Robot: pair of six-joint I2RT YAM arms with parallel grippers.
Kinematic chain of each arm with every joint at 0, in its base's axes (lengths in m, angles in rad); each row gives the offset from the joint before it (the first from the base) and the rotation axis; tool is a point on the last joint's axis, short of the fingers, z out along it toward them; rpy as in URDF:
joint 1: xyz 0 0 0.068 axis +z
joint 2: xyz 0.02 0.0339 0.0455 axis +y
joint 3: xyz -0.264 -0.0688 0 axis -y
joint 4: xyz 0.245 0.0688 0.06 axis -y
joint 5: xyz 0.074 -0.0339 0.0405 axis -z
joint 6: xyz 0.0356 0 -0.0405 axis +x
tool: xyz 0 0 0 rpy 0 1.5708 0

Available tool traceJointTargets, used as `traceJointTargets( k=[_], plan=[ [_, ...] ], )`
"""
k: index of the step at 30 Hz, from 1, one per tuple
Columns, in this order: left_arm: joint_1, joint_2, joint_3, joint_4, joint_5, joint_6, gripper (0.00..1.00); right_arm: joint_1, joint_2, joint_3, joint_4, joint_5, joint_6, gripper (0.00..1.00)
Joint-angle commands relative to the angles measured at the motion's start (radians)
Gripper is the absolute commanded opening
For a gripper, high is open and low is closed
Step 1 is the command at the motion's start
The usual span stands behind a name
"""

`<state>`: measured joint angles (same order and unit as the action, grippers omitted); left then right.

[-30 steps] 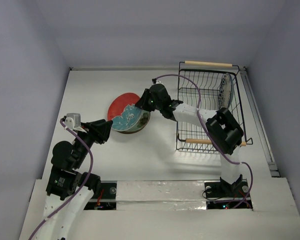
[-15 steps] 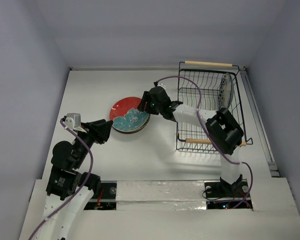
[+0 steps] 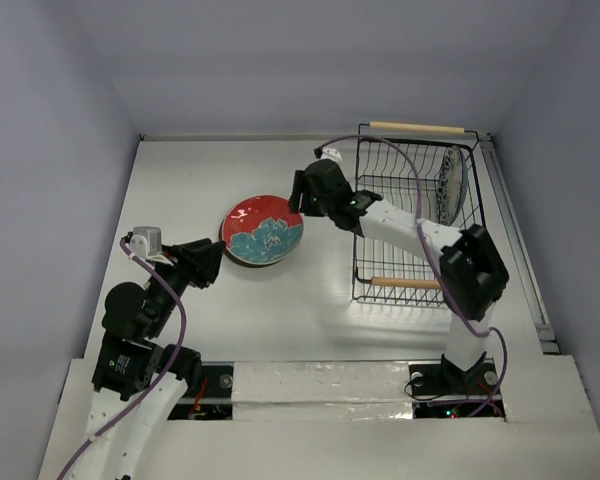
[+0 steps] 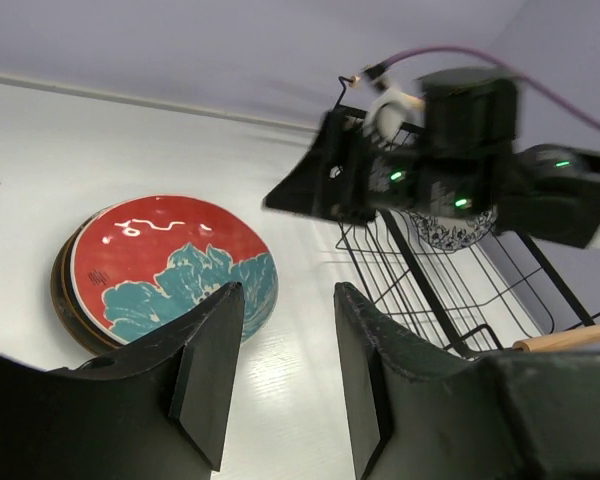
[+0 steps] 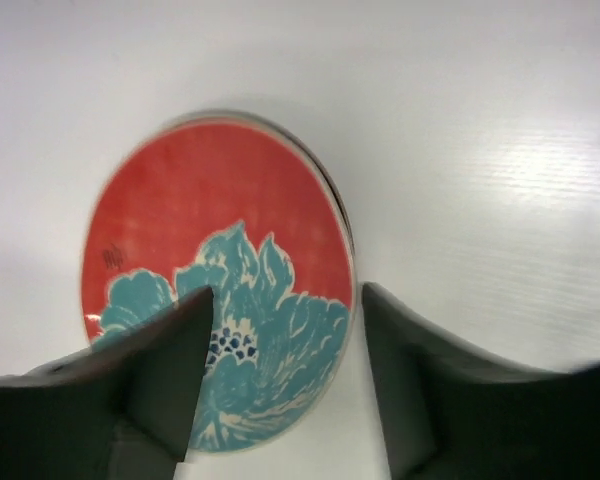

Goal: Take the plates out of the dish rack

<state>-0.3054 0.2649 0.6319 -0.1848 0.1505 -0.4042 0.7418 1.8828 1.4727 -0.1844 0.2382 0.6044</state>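
No legible text (or numbers) shows anywhere.

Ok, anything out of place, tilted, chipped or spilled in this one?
Nothing stands out. The red plate lies flat on a darker plate, with their rims roughly aligned. The blue-patterned plate stands upright in the dish rack. No chips or spills show.

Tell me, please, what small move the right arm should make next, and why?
Probably swing the right hand over to the dish rack: that hand is open above the red and teal plate, which lies flat on a stack, while one blue-patterned plate stands in the rack.
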Motion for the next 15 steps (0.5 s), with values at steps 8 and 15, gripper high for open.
traceJointTargets(
  k=[8,15],
  plan=[
    [-0.003,-0.03,0.014,0.039,0.006,0.004,0.0,-0.139,-0.5,-0.112,-0.214,0.528,-0.166,0.0],
    [-0.034,-0.081,0.023,0.022,-0.045,0.001,0.0,-0.45,-0.761,-0.348,-0.227,0.541,-0.166,0.18]
  ],
)
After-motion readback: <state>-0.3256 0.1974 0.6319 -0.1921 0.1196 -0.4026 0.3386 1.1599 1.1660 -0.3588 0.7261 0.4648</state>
